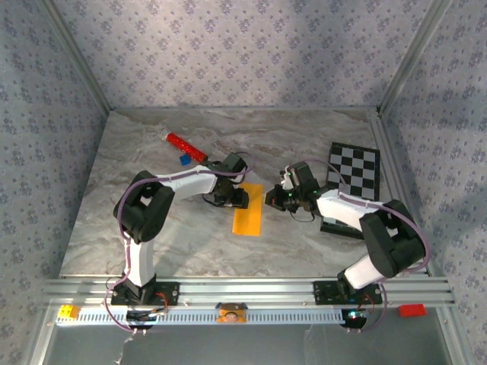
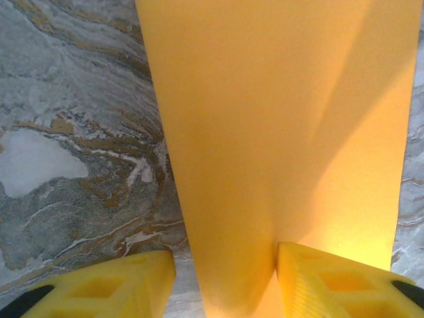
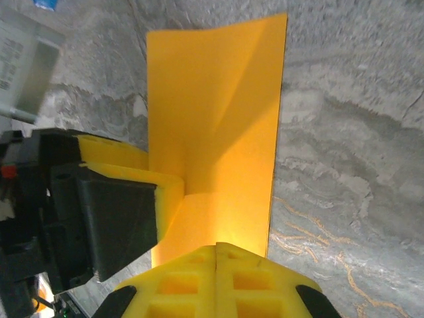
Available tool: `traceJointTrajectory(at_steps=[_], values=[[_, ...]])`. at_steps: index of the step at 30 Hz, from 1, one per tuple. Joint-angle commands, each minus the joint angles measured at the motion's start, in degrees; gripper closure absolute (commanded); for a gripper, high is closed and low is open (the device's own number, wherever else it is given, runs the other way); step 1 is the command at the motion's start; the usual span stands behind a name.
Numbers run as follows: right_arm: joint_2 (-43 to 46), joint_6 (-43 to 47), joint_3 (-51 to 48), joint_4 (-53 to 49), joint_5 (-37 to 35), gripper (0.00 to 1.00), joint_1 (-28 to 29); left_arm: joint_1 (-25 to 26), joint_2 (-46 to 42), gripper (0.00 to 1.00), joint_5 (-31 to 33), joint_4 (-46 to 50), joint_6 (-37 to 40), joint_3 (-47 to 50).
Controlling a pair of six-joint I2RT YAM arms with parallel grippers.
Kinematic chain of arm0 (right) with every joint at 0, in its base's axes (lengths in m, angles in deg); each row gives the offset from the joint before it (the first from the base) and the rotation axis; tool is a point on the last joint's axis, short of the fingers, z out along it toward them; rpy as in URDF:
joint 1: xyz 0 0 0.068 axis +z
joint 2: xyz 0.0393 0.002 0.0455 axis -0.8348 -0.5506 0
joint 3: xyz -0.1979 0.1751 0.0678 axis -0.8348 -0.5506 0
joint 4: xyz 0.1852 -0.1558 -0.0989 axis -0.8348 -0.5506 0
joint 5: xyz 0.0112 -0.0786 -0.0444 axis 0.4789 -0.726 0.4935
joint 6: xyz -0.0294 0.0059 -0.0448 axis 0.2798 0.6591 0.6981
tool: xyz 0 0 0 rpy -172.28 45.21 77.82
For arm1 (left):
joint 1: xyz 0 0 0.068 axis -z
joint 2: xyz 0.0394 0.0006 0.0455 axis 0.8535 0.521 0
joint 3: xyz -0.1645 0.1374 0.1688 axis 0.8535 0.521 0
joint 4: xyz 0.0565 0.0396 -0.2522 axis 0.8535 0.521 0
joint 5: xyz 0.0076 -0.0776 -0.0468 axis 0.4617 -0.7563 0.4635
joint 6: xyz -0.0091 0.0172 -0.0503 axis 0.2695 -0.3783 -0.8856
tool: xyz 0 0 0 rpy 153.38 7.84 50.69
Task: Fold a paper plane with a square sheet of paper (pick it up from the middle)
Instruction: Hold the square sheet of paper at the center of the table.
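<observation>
Square sheet of paper (image 1: 247,215), folded narrow; left pincer (image 2: 225,268) astride, red cylinder (image 1: 185,145) beyond.

Sheet of paper (image 1: 247,217) on table (image 1: 152,236); cylinder (image 1: 185,146) behind-left; board (image 1: 356,169) right (farther back).

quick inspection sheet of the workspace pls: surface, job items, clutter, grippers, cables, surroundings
surface: grey marbled tabletop, flat
job's things: orange-yellow paper sheet, folded to a narrow rectangle, lying at the centre
clutter: red cylinder, small blue piece, black-and-white checkered board
grippers: left gripper open, fingers astride the paper; right gripper shut, tips at the paper's edge
cables: lilac cables looped along both arms
surroundings: patterned wallpaper walls, aluminium frame rail
</observation>
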State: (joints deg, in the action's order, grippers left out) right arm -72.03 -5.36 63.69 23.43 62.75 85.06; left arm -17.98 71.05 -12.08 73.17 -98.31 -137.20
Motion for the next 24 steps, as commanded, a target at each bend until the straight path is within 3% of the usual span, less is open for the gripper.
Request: traceJointTrajectory(at_steps=[1, 24], values=[[-2.1, 0.0, 2.1, 0.2, 1.8, 1.0, 1.0, 0.5, 5.3, 0.52, 2.1, -3.8, 0.3, 2.6], [-13.6, 0.8, 8.3, 0.7, 2.0, 1.0, 4.7, 0.7, 5.7, 0.52, 2.0, -3.8, 0.5, 2.9]])
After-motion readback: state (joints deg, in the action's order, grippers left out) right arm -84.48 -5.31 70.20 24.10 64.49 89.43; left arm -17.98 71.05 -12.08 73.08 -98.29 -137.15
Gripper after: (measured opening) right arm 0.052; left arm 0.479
